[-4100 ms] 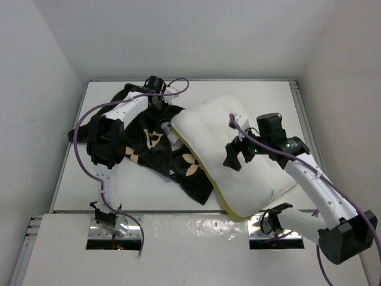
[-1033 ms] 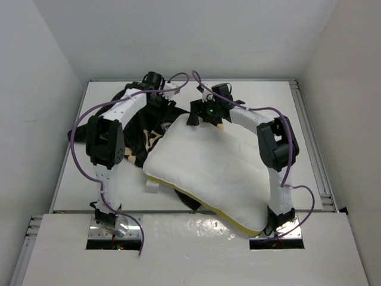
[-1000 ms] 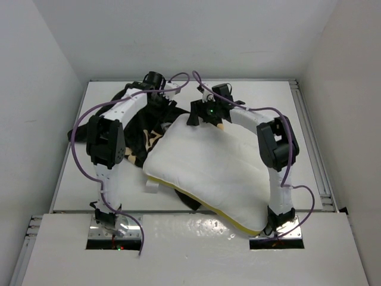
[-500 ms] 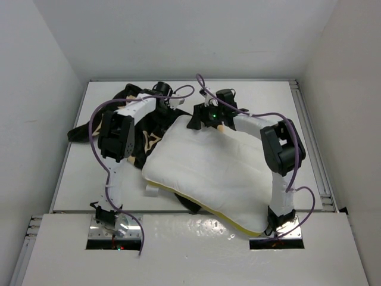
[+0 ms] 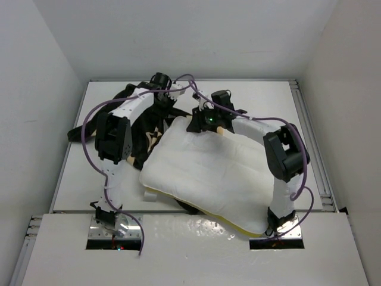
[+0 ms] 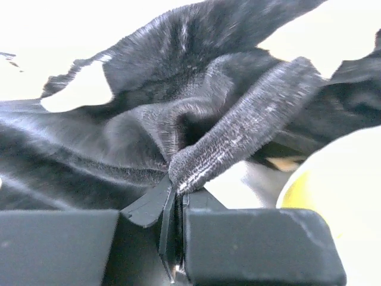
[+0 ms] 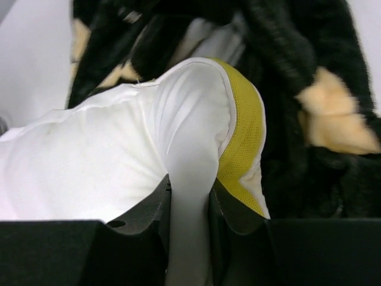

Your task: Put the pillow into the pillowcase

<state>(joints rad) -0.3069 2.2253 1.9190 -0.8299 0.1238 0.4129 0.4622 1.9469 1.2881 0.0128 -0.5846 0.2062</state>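
Mostly the pillow point(image 5: 214, 173) lies outside the pillowcase point(image 5: 146, 128).

Both arms point(image 5: 134, 107) outstretched, jaws clamped

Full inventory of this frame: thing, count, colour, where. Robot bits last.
pillow: 1, white with yellow edging, middle of the table, lying partly over the pillowcase
tag: 1, white, sticking out at the pillow's near-left edge
pillowcase: 1, black with tan motifs, bunched far-left on the table, partly under the pillow
table: 1, white, walled on three sides
cables: 2, purple, one looping along each arm
arms: 2, white with black joints, both reaching to the far side
left claw: 1, black, pinching a fold of the pillowcase
right claw: 1, black, pinching the pillow's far corner
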